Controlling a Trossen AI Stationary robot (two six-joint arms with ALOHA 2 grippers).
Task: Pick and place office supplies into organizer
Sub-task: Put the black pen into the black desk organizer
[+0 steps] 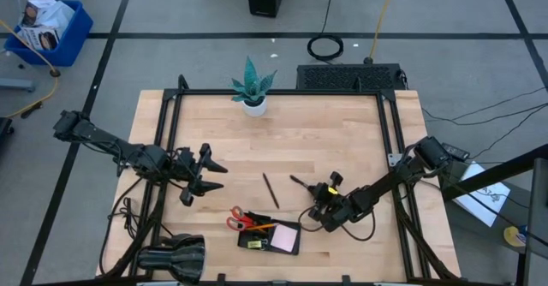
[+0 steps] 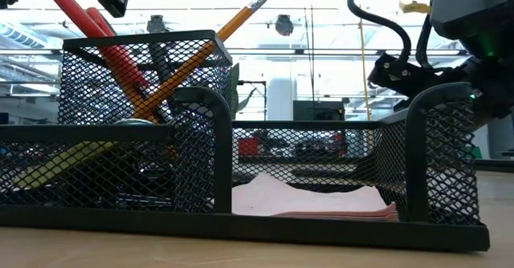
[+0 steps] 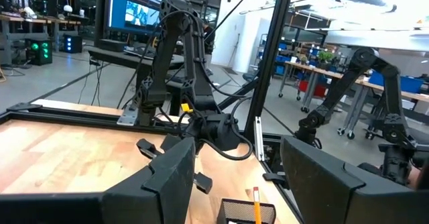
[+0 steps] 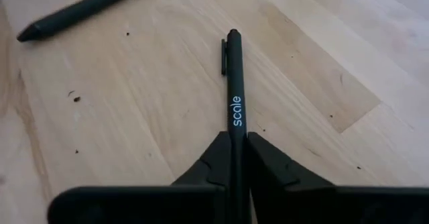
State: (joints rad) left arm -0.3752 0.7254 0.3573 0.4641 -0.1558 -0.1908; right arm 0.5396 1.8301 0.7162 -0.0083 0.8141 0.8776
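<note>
From above: wooden table with a potted teal plant near its far edge. Organizer at the near edge, holding red-handled scissors, an orange pencil, a pale pink note pad and a small yellow piece. Black lamp-like cylinder at the near left corner. One black pen lying loose at mid-table, apart from the organizer. Right gripper low over the table just right of the organizer, at a second black pen lying there. Left gripper hovering over the left part of the table, fingers spread, nothing between them.

From table height: mesh organizer filling the frame; scissors handles and pencil leaning out of the tall compartment, note pad flat in the low compartment. Dark arm parts beyond the right wall, probably the right arm, though hard to confirm from here.

From the left wrist: own fingers parted and bare, the right arm farther off across the table, a pencil tip poking up from the organizer corner.

From the right wrist: right gripper clenched on the pen marked "scale", pen flat on the wood. Other pen well apart beyond it.
</note>
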